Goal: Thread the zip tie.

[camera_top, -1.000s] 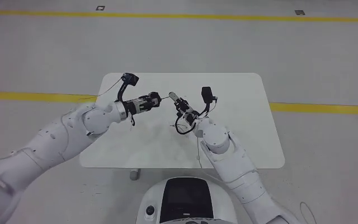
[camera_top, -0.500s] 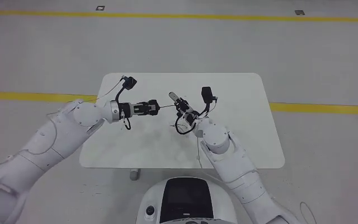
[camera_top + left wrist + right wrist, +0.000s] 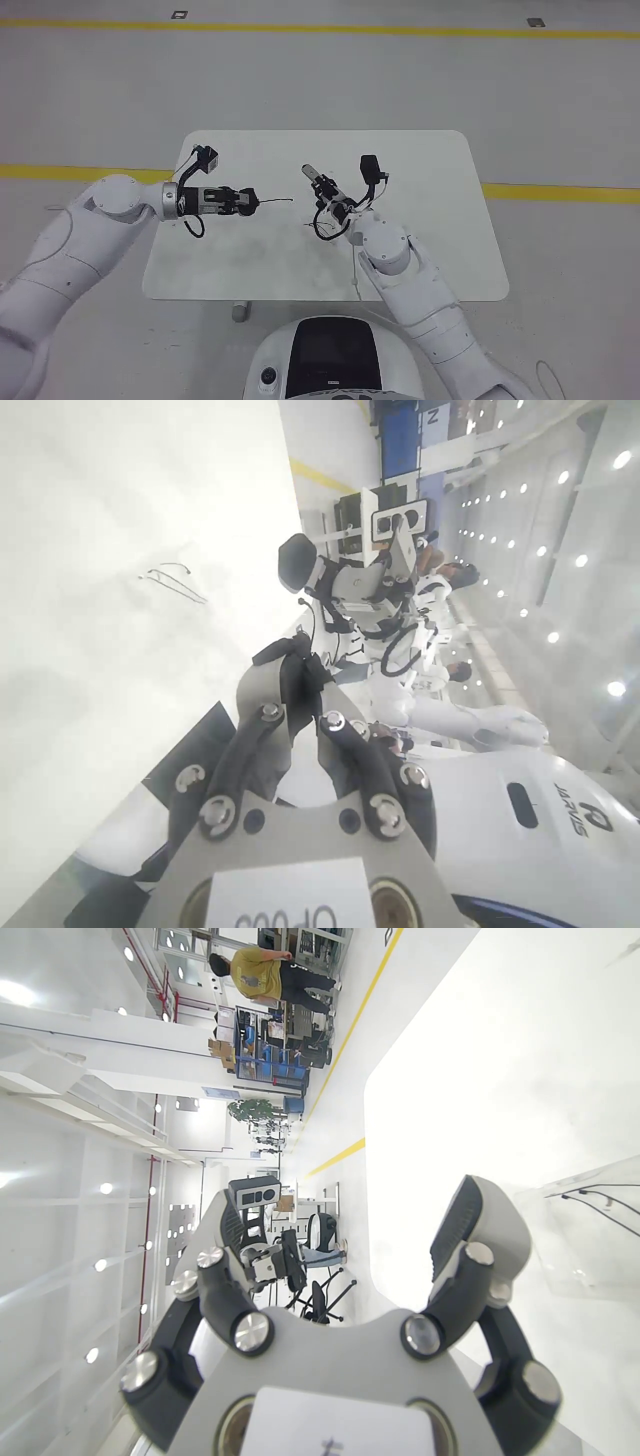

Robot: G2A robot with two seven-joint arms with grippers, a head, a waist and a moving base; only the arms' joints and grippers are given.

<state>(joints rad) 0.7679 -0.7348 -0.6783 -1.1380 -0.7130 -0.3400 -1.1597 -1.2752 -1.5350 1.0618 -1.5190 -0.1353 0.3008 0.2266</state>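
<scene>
Zip tie (image 3: 276,200), in left tool (image 3: 252,201), drawn leftward.

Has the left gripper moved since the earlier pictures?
Yes. The left gripper, shut on the zip tie, has drawn back toward the table's left edge, away from the motionless right gripper.

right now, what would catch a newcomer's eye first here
The left pincer draws the eye first. It is shut on a thin black zip tie that sticks out over the white table toward the other arm. Facing it across a gap, the right pincer is open and holds nothing. A few spare zip ties lie on the table nearby.
</scene>
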